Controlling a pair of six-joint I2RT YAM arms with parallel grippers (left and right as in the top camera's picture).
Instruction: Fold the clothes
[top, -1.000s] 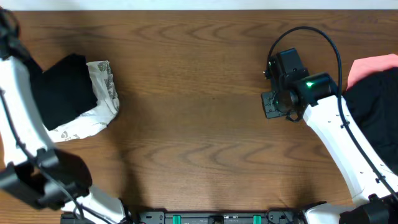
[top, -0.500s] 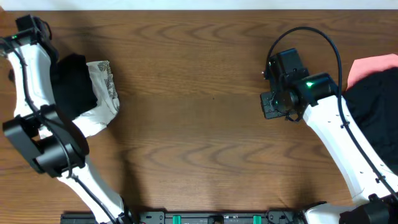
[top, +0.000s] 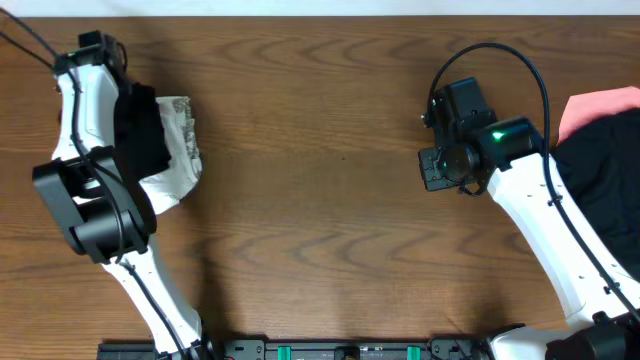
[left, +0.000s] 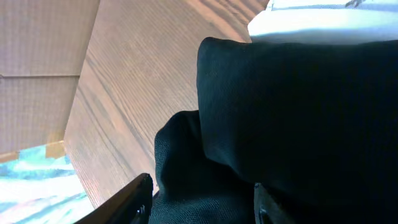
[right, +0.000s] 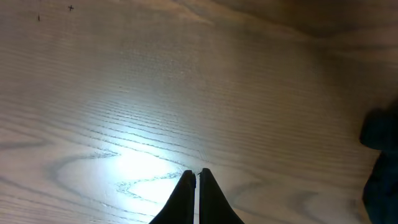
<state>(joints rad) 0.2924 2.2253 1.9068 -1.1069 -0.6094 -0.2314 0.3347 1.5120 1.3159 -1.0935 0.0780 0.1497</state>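
A dark wood-grain bench fills the overhead view, with a pale strip beyond its far edge. Since half a second ago the left arm has swung in from the far left corner, and it now lies along the left side of the small pile. Its wrist is near the far edge and its black elbow joint is bent low over the near-left part of the bench. The pile has slid a little to the right with it: a folded black shirt lies on a white, grey-printed garment that shows along its right side. In the wrist view the fingers of the left pincer stand partly apart at the bottom edge. Bunched black cloth fills the gap between them, and whether they are pinching it I cannot tell. The right arm has not moved. It reaches from the near-right corner toward mid-bench, with a black cable looped over its wrist. The right pincer is closed tip to tip on nothing, well above bare wood. At the right edge a pink piece shows from under another black garment.
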